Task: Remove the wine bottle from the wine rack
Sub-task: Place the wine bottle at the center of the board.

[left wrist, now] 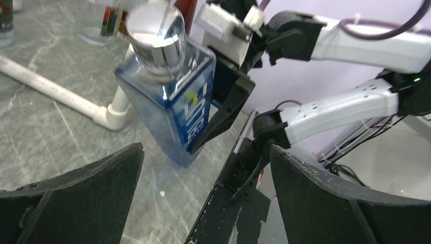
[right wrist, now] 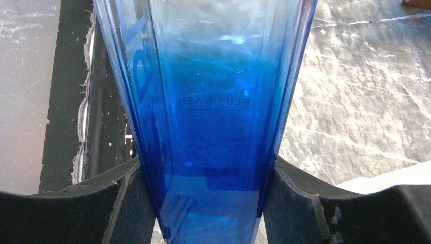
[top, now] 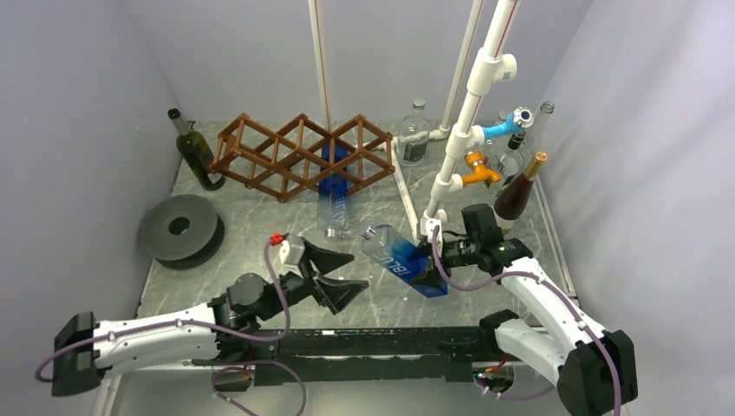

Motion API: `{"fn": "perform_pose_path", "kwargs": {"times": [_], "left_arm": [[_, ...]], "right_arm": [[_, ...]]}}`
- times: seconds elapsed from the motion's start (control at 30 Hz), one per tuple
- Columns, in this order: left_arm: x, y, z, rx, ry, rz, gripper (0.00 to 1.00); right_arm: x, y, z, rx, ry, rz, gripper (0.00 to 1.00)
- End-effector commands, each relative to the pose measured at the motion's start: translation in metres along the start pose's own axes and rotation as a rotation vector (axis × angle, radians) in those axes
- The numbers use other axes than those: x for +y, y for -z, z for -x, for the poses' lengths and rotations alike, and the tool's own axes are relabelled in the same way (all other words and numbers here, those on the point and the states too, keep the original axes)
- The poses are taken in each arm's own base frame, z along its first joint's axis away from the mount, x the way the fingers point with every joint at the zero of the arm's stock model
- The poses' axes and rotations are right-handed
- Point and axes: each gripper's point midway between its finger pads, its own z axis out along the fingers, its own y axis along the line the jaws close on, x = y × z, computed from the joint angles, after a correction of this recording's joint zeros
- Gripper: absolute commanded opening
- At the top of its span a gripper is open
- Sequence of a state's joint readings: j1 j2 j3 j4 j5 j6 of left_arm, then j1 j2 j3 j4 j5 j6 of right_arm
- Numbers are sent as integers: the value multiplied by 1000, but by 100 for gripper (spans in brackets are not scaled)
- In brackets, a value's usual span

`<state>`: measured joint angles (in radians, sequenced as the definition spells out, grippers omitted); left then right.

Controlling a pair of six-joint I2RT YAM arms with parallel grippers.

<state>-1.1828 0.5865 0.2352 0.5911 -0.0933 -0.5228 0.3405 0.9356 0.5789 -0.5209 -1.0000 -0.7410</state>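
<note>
Top external: we see the blue wine bottle off the wine rack, tilted above the table nr the front; right gripper clamps its base end; left gripper gapes wide, empty, just beside the cap

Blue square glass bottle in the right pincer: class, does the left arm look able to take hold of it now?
Probably yes. The left pincer stands wide open, aimed at the silver cap of the blue square glass bottle, nothing between them; the right pincer clamps only its base.
</note>
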Motion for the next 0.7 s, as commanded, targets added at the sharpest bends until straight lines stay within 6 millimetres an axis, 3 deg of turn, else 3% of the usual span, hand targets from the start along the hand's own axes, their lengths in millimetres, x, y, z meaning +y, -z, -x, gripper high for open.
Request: {"fn": "perform_pose_path", "kwargs": {"times": [0.0, 0.43, 0.67], "left_arm": [[-8, -21, 19, -79, -25, 71, 99], [19, -67, -12, -18, 178, 551, 100], [25, -75, -5, -35, 207, 754, 100]], "right_arm": [[-15, 5, 48, -125, 110, -22, 0], [-19, 6, 47, -122, 100, -44, 0], [-19, 6, 46, -120, 101, -44, 0]]}}
